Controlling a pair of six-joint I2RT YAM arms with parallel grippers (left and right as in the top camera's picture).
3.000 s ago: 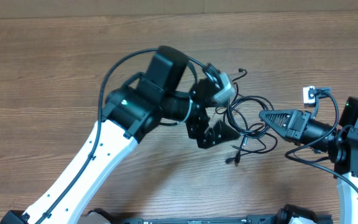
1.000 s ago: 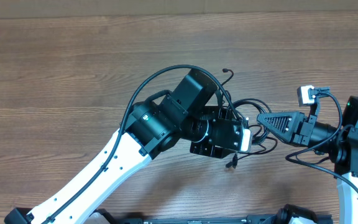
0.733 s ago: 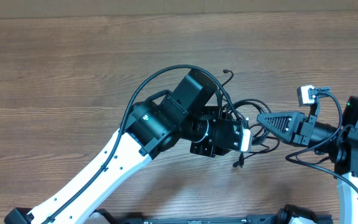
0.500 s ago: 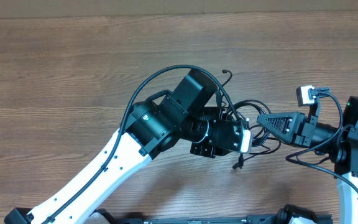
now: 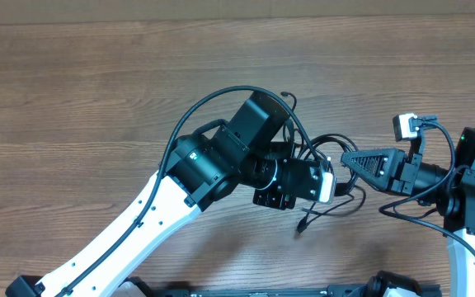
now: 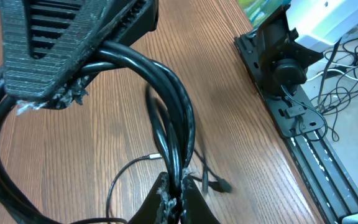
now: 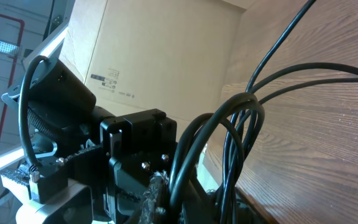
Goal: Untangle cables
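**Both tools clamped on the cable tangle, right of mid-worktop**

The cables (image 6: 178, 118) hang as a knotted bunch of thin black loops between the two arms, a little right of the middle of the wooden worktop (image 5: 97, 82). The bunch is lifted off the wood and part trails down above it.

The left tool (image 6: 174, 202) is closed tight. In its own wrist view the two fingers meet at the bottom of the picture, with several strands pinched together between them. From there the strands arch up and over to the right tool (image 5: 346, 157). That one is also closed, its ribbed black finger pressing down on the same thick run of cords. The right wrist view agrees: strands rise in curves from between its fingers, with the left arm's black wrist close behind them.

From above, the two tools are nearly tip to tip, the left reaching in from the lower left and the right from the right edge. Loops bulge out above and below the point where they meet.

One loose strand hangs below the left tool and ends in a small plug (image 5: 302, 227) dangling above the wood. Another strand curls up past the left arm's wrist; its end is too small to make out.
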